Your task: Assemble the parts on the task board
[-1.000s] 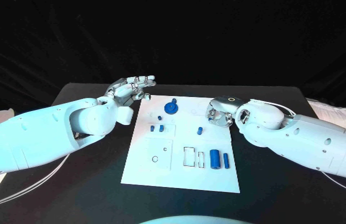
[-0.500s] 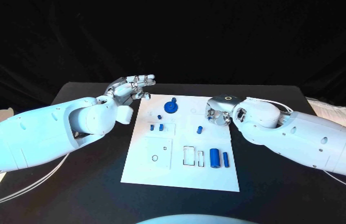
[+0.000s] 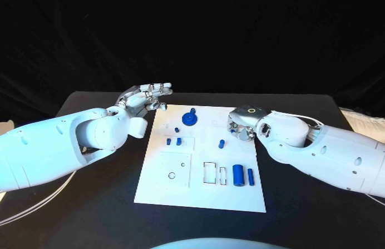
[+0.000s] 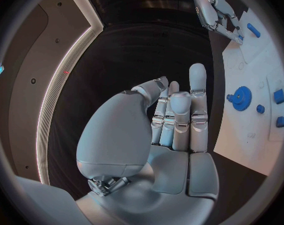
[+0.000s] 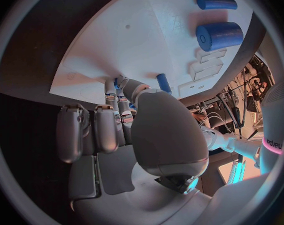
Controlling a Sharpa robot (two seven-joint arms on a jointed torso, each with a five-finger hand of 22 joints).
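The white task board (image 3: 201, 190) lies mid-table. On it are a blue gear (image 3: 190, 118), two small blue blocks (image 3: 169, 141), a short blue peg (image 3: 221, 144), a thick blue cylinder (image 3: 238, 175) and a thin one (image 3: 251, 176). My right hand (image 3: 243, 125) is over the board's far right part, fingers curled down onto it. Its thumb and a finger pinch a small blue part (image 5: 117, 83); the peg (image 5: 163, 82) lies just beside them. My left hand (image 3: 147, 98) hovers off the board's far left corner, fingers up and apart, holding nothing. The gear (image 4: 241, 95) lies to the right of it.
Rectangular and round recesses (image 3: 212, 173) sit in the board's near half. Black table (image 3: 96, 204) surrounds the board on all sides. My right forearm (image 3: 321, 154) reaches in from the board's right.
My right hand has stayed over the board's far right part. The left hand and the loose parts have stayed put.
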